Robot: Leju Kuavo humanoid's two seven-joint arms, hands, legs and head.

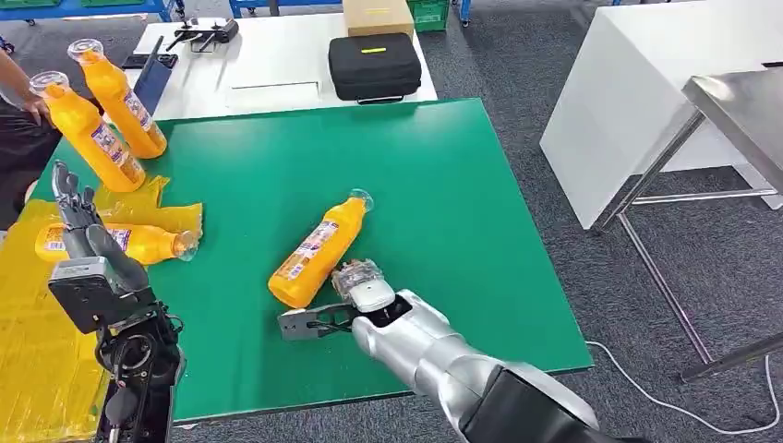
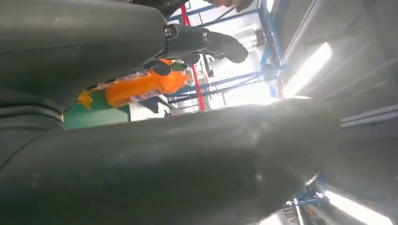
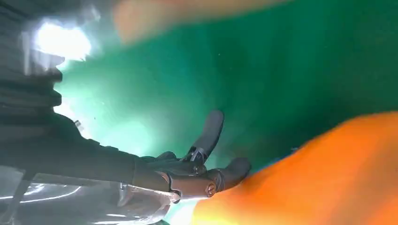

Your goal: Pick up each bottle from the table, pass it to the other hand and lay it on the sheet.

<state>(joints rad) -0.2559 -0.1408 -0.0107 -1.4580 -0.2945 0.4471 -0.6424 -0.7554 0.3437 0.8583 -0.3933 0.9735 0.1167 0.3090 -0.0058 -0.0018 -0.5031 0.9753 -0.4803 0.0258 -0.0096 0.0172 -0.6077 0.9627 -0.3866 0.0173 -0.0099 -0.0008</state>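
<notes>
**Right robot hand is open beside lying bottle near the front edge**

Head view shows the right robot hand (image 1: 319, 323) low over the green desk (image 1: 462, 185), close to the front edge, with its fingers spread and nothing held. Its fingertips sit just beside the base of an orange bottle (image 1: 317, 251) that lies on its side toward the middle of the desk, neck pointing to the back edge. In the right wrist view the dark fingers (image 3: 209, 133) are apart over the green surface, and the bottle is a blurred orange mass (image 3: 319, 178) next to them; whether they touch it yet I cannot tell.

The left robot hand (image 1: 78, 221) is raised at the left edge, fingers open and upright, holding nothing. Beneath it the yellow sheet (image 1: 32, 341) carries one bottle already laid down (image 1: 115, 243). Two more bottles (image 1: 92, 129) stand at the back left corner, beside a person's arm (image 1: 14, 88).

My judgement: the grasp has not begun, and the risk lies there. A round bottle lying flat may roll if the fingers nudge its base before closing, leaving the grip off-centre. A grasp at the heavy base could also let the neck droop, making the pass to the left hand awkward.
</notes>
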